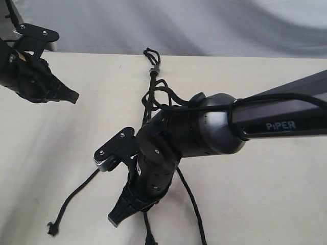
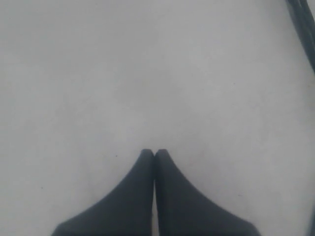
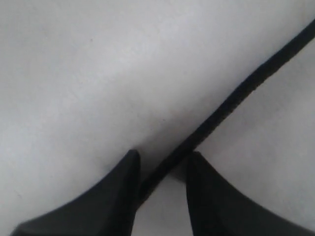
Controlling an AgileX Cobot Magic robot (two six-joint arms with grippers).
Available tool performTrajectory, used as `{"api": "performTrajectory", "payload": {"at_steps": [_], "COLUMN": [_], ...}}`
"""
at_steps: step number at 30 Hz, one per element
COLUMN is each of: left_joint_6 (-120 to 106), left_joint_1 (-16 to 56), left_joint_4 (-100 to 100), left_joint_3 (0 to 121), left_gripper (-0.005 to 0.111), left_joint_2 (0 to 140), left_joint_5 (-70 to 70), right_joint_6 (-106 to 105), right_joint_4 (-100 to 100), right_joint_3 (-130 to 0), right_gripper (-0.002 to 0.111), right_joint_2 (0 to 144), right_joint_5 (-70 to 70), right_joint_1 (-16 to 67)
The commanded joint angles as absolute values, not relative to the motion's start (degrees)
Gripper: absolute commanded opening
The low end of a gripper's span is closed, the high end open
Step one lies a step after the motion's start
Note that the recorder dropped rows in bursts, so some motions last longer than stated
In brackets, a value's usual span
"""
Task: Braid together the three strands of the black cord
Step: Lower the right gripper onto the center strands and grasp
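Three strands [image 1: 163, 97] of the black cord [image 1: 153, 76] spread toward the near edge of a cream table [image 1: 265, 204]. They are loosely tangled just below the cord's small loop [image 1: 151, 53] and grey band [image 1: 155, 68], which lie at the far side near the middle. One strand trails off to the left and ends in a frayed tip [image 1: 51, 229]. The right claw [image 3: 162, 160] reaches across the strands, pointing down at the table. Its jaws are parted, released, and one strand runs through the gap. The left claw [image 2: 155, 152] hangs well apart at the far left, clenched and holding nothing.
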State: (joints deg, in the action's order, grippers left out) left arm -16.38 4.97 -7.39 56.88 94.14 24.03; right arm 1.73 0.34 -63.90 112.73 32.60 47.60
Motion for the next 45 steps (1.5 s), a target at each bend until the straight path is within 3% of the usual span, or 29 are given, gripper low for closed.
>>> {"api": "performTrajectory", "payload": {"at_steps": [1, 7, 15, 19, 24, 27, 32, 38, 45], "left_joint_6": [-16.2, -16.2, -16.2, -16.2, -16.2, -16.2, -16.2, -16.2, -16.2], "left_joint_1": [4.7, 4.7, 4.7, 4.7, 4.7, 4.7, 4.7, 4.7, 4.7], "left_joint_4": [-8.1, -8.1, -8.1, -8.1, -8.1, -8.1, -8.1, -8.1, -8.1], "left_joint_3": [56.5, 56.5, 56.5, 56.5, 56.5, 56.5, 56.5, 56.5, 56.5], "left_gripper": [0.000, 0.000, 0.000, 0.000, 0.000, 0.000, 0.000, 0.000, 0.000], "left_joint_2": [93.6, 93.6, 93.6, 93.6, 93.6, 93.6, 93.6, 93.6, 93.6], "left_joint_5": [23.7, 23.9, 24.1, 24.1, 24.1, 24.1, 24.1, 24.1, 24.1], "right_joint_6": [0.5, -3.1, -6.4, -6.4, -6.7, -9.0, -31.4, -33.7, -33.7], "right_joint_4": [0.0, 0.0, -10.9, -18.9, -13.8, -6.4, 10.2, 8.1, 5.7], "right_joint_3": [-65.3, -67.6, -76.6, -78.2, -78.2, -77.8, -77.9, -77.9, -77.9], "right_gripper": [0.028, 0.000, 0.000, 0.000, 0.000, 0.000, 0.000, 0.000, 0.000], "right_joint_2": [113.6, 113.6, 112.6, 114.3, 120.5, 121.9, 121.2, 115.9, 112.1], "right_joint_5": [36.8, 39.2, 47.6, 47.3, 47.2, 53.9, 64.6, 62.3, 56.5], "right_joint_1": [47.7, 47.7, 45.9, 39.5, 32.7, 34.2, 40.0, 42.4, 36.5]}}
